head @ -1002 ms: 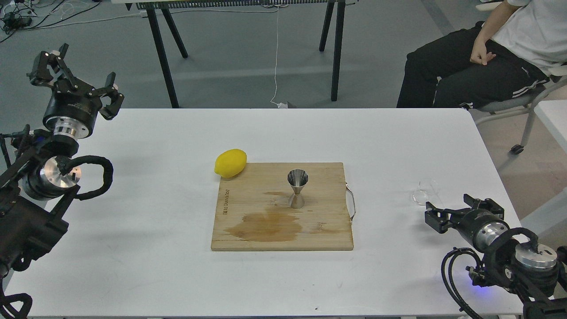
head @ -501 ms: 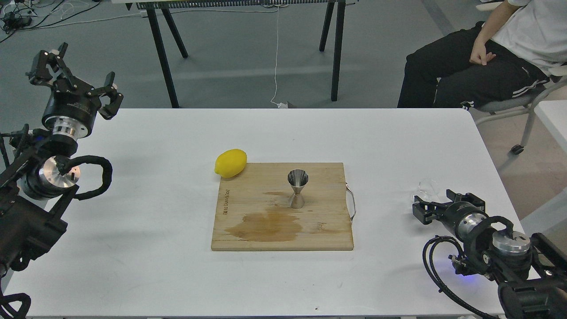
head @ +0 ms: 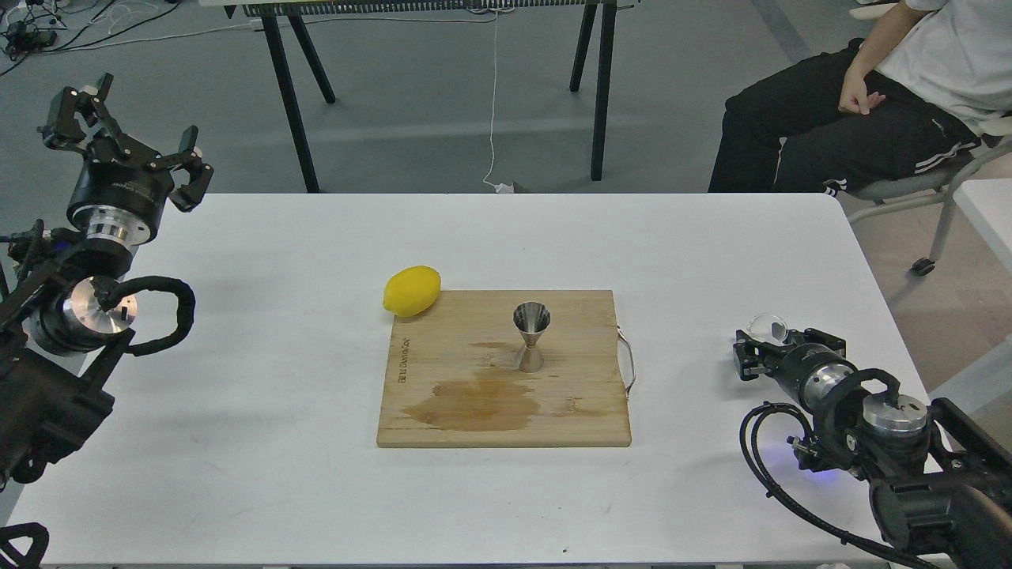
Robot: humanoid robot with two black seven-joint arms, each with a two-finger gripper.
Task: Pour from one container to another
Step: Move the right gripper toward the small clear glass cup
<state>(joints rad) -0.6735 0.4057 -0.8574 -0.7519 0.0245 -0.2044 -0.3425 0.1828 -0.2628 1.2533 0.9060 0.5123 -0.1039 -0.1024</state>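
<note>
The clear glass cup (head: 766, 325) stands on the white table near its right edge, almost see-through. My right gripper (head: 779, 344) is open and low at the table, with one finger on each side of the cup's near part; I cannot tell whether they touch it. The steel jigger (head: 530, 336) stands upright on the wooden cutting board (head: 443, 348) at the table's middle, well left of the cup. My left gripper (head: 126, 130) is open and empty, raised beyond the table's far left corner.
A yellow lemon (head: 411, 291) lies at the board's far left corner. A brownish wet stain (head: 474, 403) marks the board's near part. A seated person (head: 854, 111) is beyond the far right corner. Black table legs (head: 292, 95) stand behind.
My right gripper has moved forward and left along the table until its fingers flank the glass cup. The left gripper has shifted slightly left. Jigger, board and lemon have stayed put.
</note>
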